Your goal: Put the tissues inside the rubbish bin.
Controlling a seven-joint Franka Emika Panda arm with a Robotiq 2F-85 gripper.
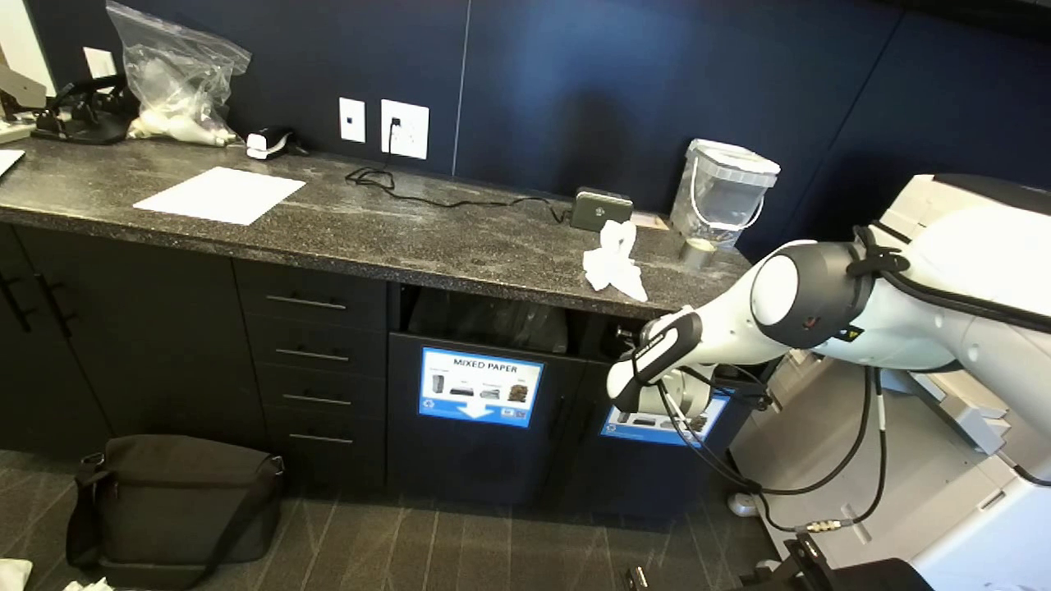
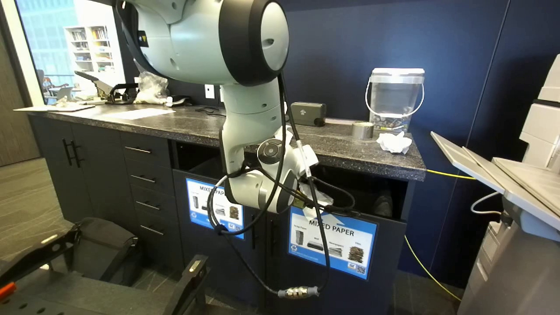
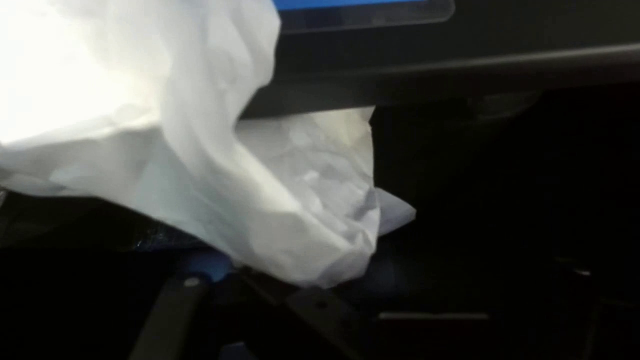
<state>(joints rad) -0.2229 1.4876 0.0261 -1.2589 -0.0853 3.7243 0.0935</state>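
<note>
Wrist view shows the gripper (image 3: pixel 250 286) at the bottom of the frame, too dark and blurred to tell how wide its jaws stand or whether they hold anything. Directly above it, a crumpled white tissue (image 3: pixel 295 225) stretches from upper left to centre. In an exterior view, the arm (image 2: pixel 251 100) bends down at centre to a dark slot (image 2: pixel 367 188) above a blue-bordered MIXED PAPER sign (image 2: pixel 334 243). More crumpled tissue (image 1: pixel 612 264) lies on the countertop (image 1: pixel 460 246), right of centre in an exterior view; a loose wad (image 2: pixel 393 142) rests near the countertop's right end in an exterior view. Both exterior views show, toward the right, a see-through bucket (image 1: pixel 722 197) with a white top standing on the countertop, a small dark box (image 1: pixel 601 210) to its left.
</note>
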